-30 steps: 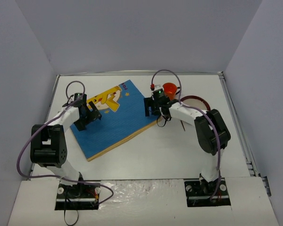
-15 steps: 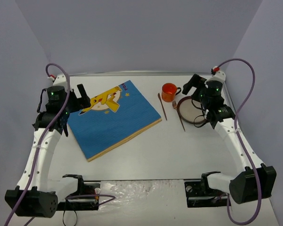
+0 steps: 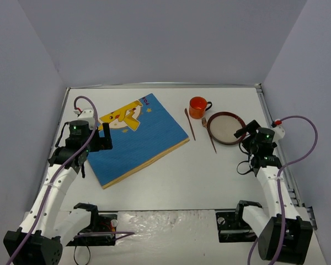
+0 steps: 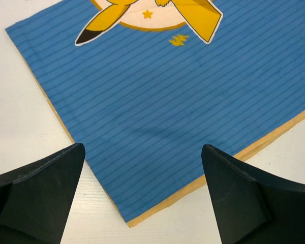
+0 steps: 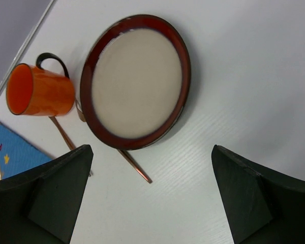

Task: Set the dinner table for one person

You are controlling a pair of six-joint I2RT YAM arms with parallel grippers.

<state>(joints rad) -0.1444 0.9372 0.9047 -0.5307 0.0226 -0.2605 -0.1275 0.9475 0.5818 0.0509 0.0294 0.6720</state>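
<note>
- Dinner table (image 3: 171,176), a large flat white rectangular tabletop, spans beneath both arms.
- Left gripper (image 4: 142,147), spread and empty, hovers over the skewed blue striped placemat (image 4: 157,91); pinch its near corner low.
- Right gripper (image 5: 151,148), likewise released, faces the round red-rimmed plate (image 5: 136,81), seemingly ceramic.

— Where is there open room on the worktop (image 3: 176,182)?
— A broad bare strip runs along the near side, in front of the placemat (image 3: 138,138) and the plate (image 3: 225,128).
— What crowds the far right?
— The mug (image 3: 198,107), the plate and two thin copper utensils (image 3: 190,123) sit close together, one utensil right along the plate's left rim. Only narrow gaps part them. Grey walls (image 3: 154,38) close three sides.
</note>
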